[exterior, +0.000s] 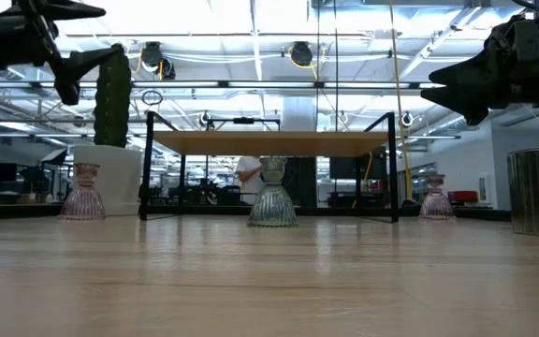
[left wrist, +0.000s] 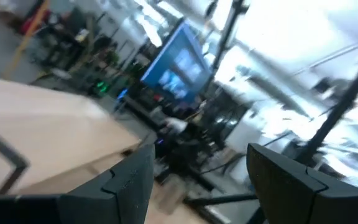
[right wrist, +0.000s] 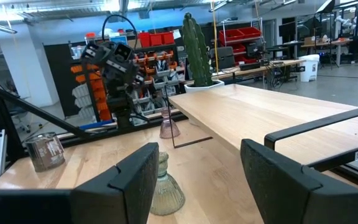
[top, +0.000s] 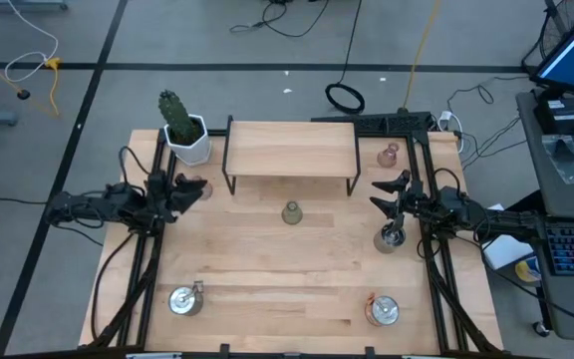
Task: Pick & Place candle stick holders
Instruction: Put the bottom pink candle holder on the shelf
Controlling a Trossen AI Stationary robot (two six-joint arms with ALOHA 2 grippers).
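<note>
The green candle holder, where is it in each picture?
High view: the green candle holder sits mid-table, in front of the wooden shelf.
Low view: centre, under the shelf.
Left wrist view: not in it.
Right wrist view: low down, between the right pincer's fingers.
Shared landmark: the cactus.

Olive holder (right wrist: 165, 190) — between open jaws
</note>
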